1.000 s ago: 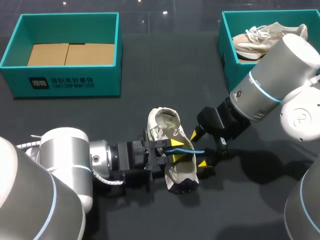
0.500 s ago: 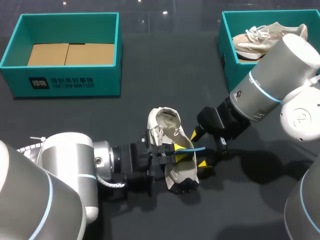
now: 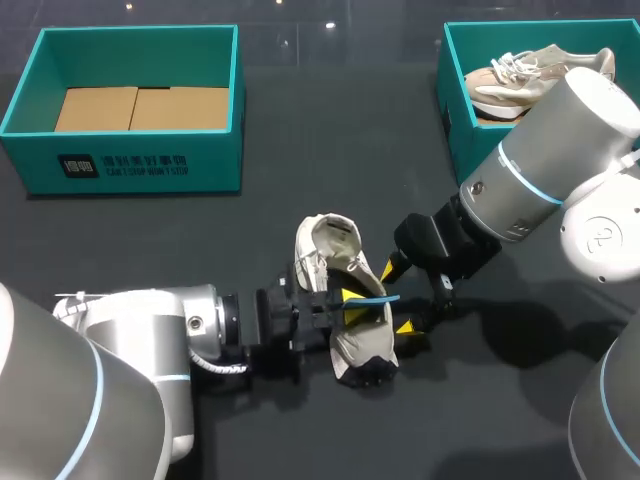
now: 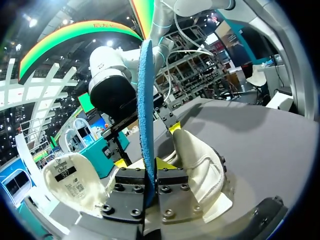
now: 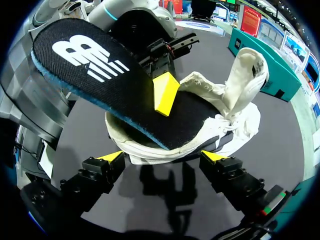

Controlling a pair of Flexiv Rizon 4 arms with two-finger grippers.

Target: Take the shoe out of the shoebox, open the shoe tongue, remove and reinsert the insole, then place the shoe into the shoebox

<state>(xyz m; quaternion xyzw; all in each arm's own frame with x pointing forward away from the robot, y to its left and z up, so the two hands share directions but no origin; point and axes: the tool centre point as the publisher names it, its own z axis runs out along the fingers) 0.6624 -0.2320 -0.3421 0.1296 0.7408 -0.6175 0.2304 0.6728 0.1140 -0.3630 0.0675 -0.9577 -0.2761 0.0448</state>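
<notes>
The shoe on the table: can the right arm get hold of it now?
Probably yes. The right gripper is open right at the shoe, with nothing between them. The insole, pinched by the left gripper, only sticks out above.

My right arm (image 3: 560,150) hides part of the second shoe (image 3: 510,75) in the far right shoebox (image 3: 452,110), itself cut off at the edge, and I cannot see the insole's (image 3: 372,299) end inside the shoe (image 3: 325,245).

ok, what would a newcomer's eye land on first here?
The black insole with its blue edge, pinched in the left gripper and slanting up out of the white shoe at mid-table. The right gripper stands open at that shoe's other side. A second shoe lies in the teal box at the table's far right.
</notes>
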